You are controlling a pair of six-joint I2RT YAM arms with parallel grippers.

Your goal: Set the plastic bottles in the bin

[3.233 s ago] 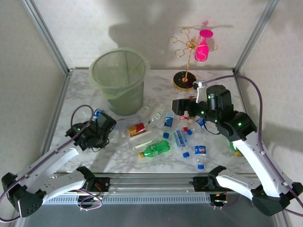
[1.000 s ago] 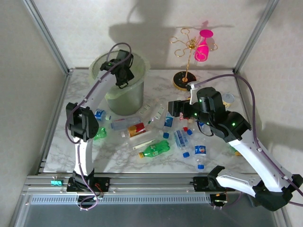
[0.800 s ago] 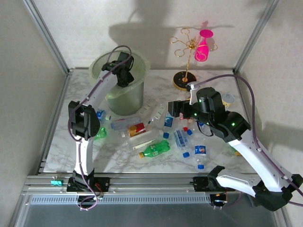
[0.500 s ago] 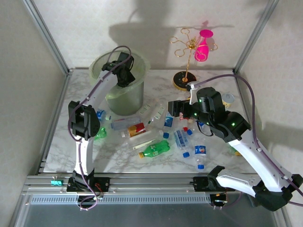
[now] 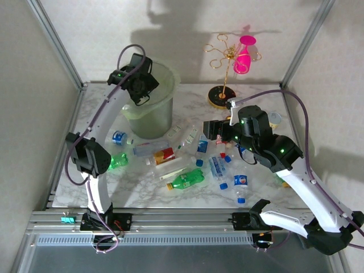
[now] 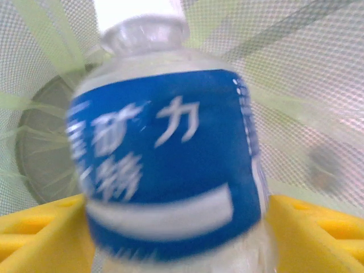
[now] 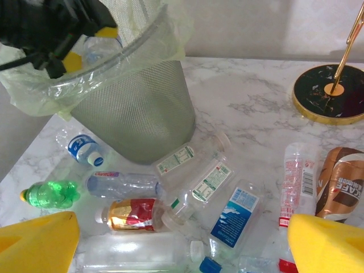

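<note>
Left gripper (image 5: 139,85): above the bin's (image 5: 151,119) open top, jaws opening to release a blue-label bottle (image 6: 170,165).
Right gripper (image 7: 182,239): beside the bin, jaws wide apart, holding nothing.
Other bottles (image 5: 186,178): lying by the bin's foot.

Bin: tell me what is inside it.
The left tool is releasing a blue-labelled bottle inside the bin. Part of its bare floor shows beside the bottle, which hides the rest of the floor.
</note>
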